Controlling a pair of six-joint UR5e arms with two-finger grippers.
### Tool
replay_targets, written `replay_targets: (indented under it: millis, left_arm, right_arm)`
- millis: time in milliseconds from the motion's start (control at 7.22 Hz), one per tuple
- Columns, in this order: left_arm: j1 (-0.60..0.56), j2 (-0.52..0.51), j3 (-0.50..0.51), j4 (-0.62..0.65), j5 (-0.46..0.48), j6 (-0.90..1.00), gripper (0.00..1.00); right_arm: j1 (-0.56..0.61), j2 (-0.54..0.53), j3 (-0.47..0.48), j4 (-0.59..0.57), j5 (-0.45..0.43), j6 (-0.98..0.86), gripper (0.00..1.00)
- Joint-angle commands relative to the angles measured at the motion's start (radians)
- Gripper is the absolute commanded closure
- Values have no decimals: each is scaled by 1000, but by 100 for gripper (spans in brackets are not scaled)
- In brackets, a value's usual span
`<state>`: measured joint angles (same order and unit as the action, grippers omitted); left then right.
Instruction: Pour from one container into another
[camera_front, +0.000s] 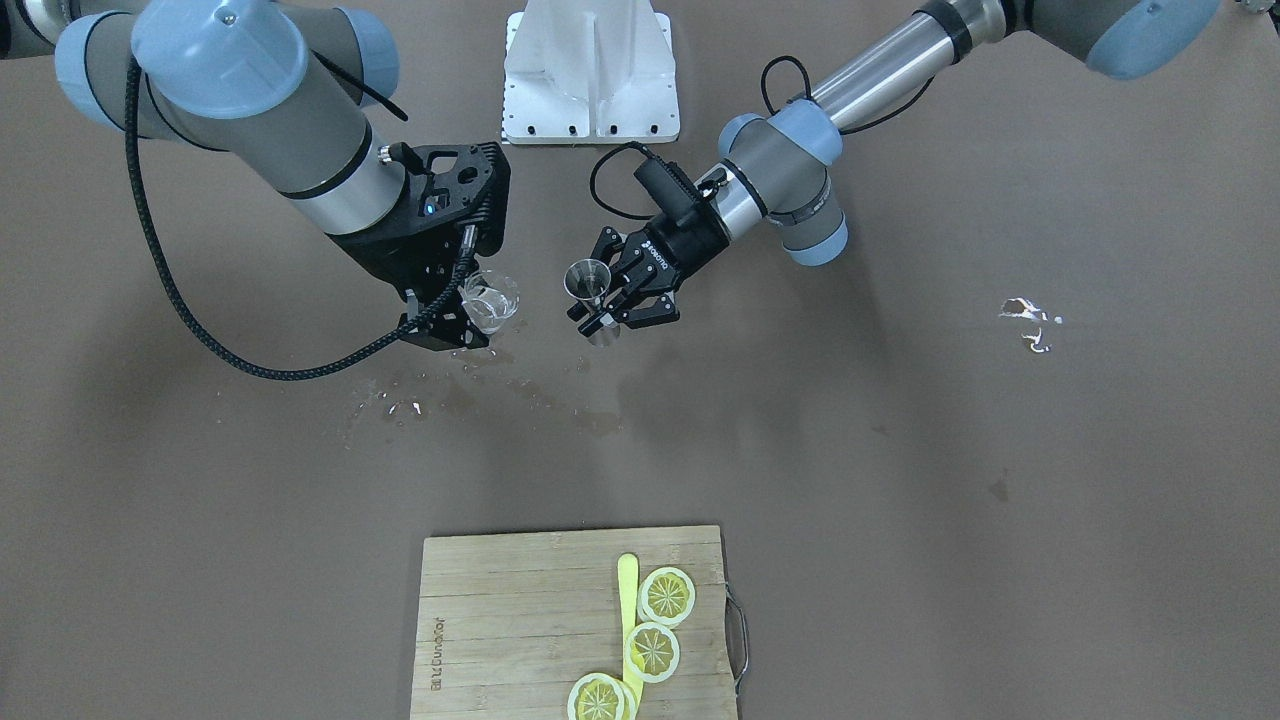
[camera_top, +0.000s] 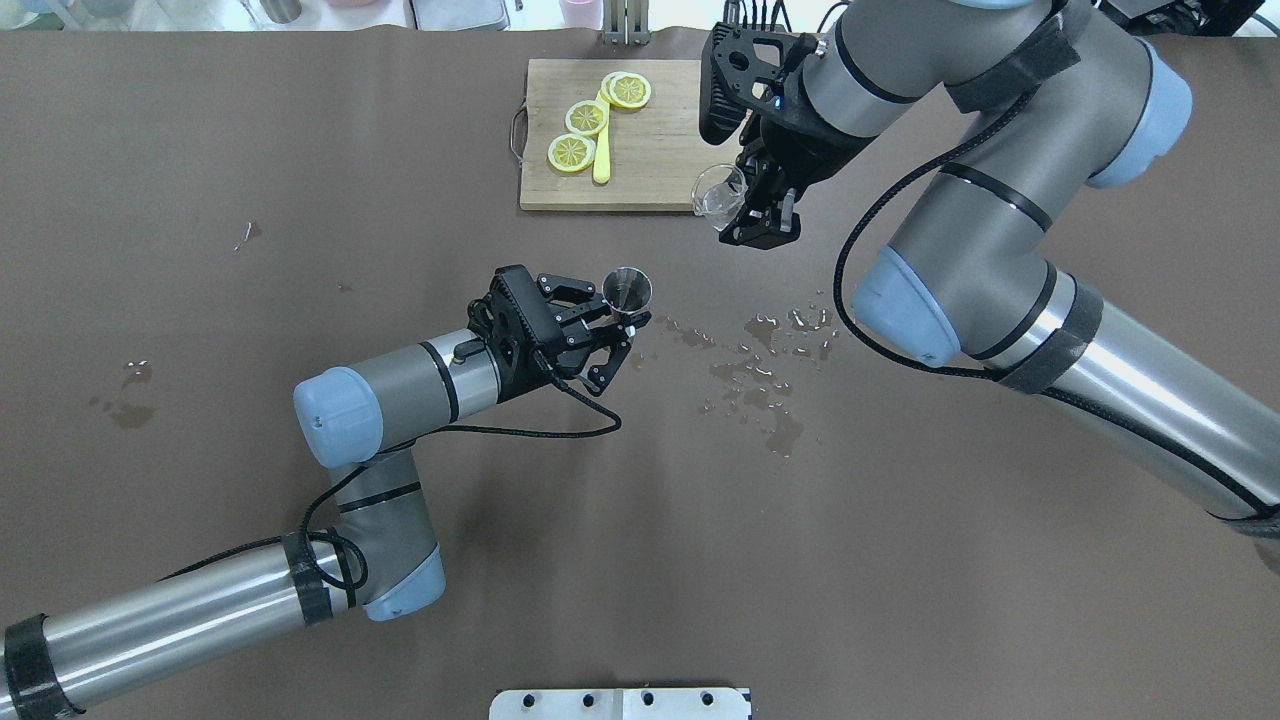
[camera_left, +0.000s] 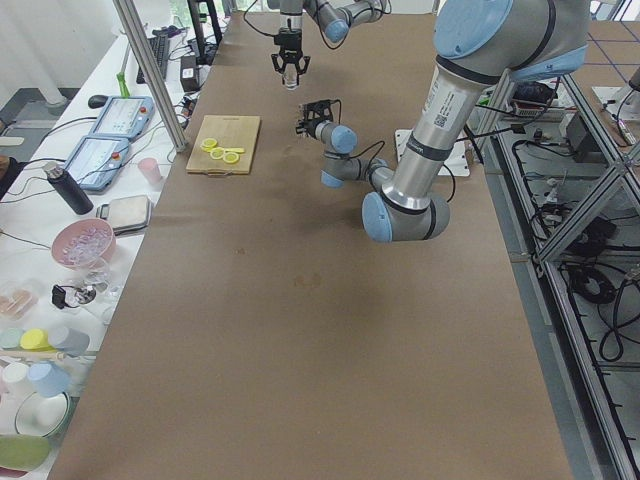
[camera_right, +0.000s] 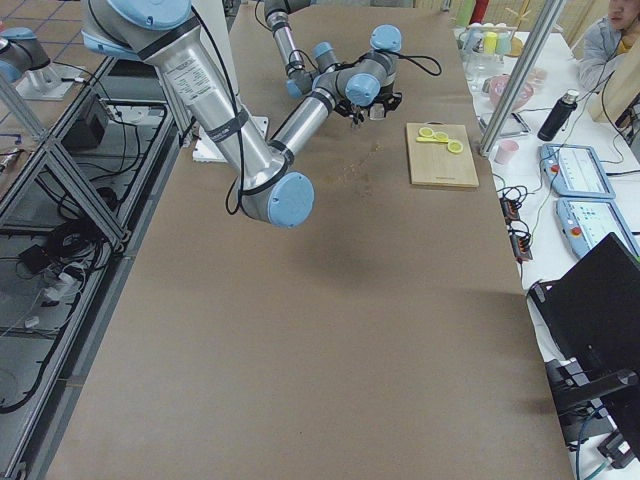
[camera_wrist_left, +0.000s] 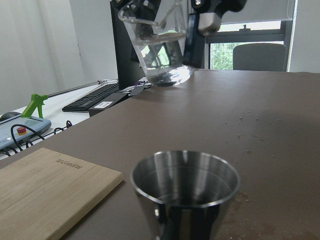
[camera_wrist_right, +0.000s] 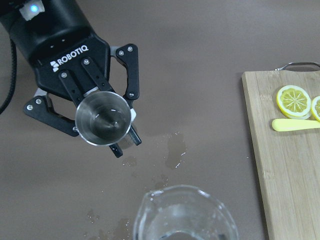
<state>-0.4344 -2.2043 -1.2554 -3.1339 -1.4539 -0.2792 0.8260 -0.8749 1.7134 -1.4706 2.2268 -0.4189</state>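
My right gripper is shut on the small clear glass and holds it in the air, a little tilted, with some clear liquid in its base. The glass hangs apart from the steel jigger, to the view's left in the front view. My left gripper is shut on the jigger at its waist, mouth up, well above the table. In the left wrist view the jigger is close below and the glass is high behind it. From the right wrist, the glass rim sits below the jigger.
A wooden cutting board with lemon slices and a yellow stick lies on the far side of the table beside the right gripper. Wet splashes mark the brown table to the right of the jigger. A white mount stands at the robot's base.
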Motion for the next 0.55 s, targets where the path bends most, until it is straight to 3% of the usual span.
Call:
replay_targets:
  millis: [0,416]
  left_arm:
    - [-7,0,5,0,1,2,100]
    - [-13,0,10,0,0,0,100]
  right_arm:
    - [-19,20,0,-58,-9,-43,100]
    - [-39,42,2,-120,-48,-69,100]
